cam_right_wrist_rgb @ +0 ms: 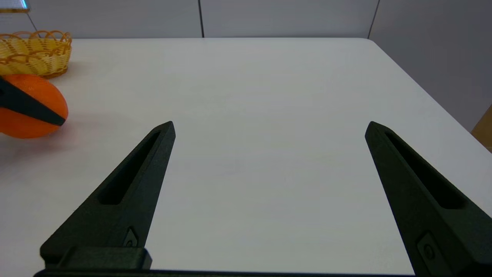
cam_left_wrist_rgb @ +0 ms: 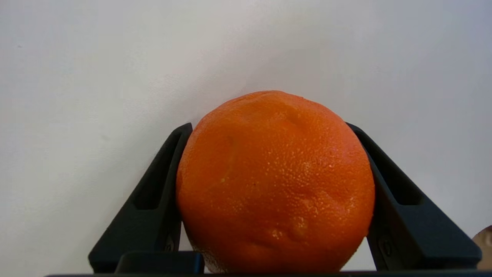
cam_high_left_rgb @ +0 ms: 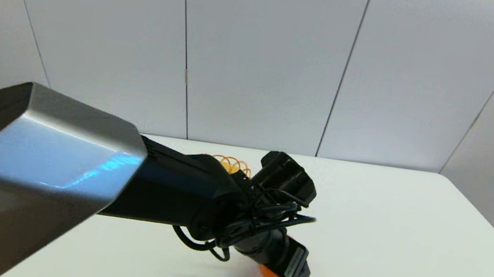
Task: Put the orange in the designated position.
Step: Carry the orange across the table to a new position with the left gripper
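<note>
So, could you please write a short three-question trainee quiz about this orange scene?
1. True or false: the left tool has its fingers against the orange.
2. The right tool is: A) open over bare table, B) holding the basket.
3. Fill in: the woven ___ stands beyond the orange.

Key: 1 true; 2 A; 3 basket.

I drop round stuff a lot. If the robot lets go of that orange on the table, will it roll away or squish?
The orange is rounded, so on the flat white table it could probably roll a little. Its dimpled skin likely helps the left gripper hold it without slipping. It keeps its shape between the fingers, so it seems firm, not squishy.
</note>
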{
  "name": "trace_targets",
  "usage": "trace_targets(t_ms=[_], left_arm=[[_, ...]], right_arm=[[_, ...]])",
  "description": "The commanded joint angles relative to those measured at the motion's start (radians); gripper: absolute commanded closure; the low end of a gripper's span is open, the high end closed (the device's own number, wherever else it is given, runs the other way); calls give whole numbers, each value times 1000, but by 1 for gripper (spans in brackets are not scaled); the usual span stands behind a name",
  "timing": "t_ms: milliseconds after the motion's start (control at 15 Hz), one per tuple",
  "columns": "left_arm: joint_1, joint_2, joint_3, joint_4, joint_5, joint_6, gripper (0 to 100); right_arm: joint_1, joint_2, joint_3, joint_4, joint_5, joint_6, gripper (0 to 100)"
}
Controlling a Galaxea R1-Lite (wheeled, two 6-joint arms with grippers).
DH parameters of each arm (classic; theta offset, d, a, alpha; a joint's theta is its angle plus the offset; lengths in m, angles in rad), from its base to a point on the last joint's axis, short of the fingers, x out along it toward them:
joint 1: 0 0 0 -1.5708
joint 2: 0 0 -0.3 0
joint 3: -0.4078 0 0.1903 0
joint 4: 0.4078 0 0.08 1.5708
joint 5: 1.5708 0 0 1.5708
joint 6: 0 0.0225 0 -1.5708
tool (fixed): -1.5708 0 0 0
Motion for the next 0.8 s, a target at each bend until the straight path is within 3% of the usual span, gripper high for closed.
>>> trace_targets(t_ms=[67, 267, 800], left_arm=[[9, -63, -57, 0, 59, 2, 100], [46, -72, -142, -3, 162, 3, 100], [249, -39, -426, -5, 176, 135, 100]], right_arm=[[-1, 0, 0, -1, 0, 0, 0], [0, 0, 0, -1, 0, 0, 0], [-1, 0, 0, 0, 0, 0, 0]])
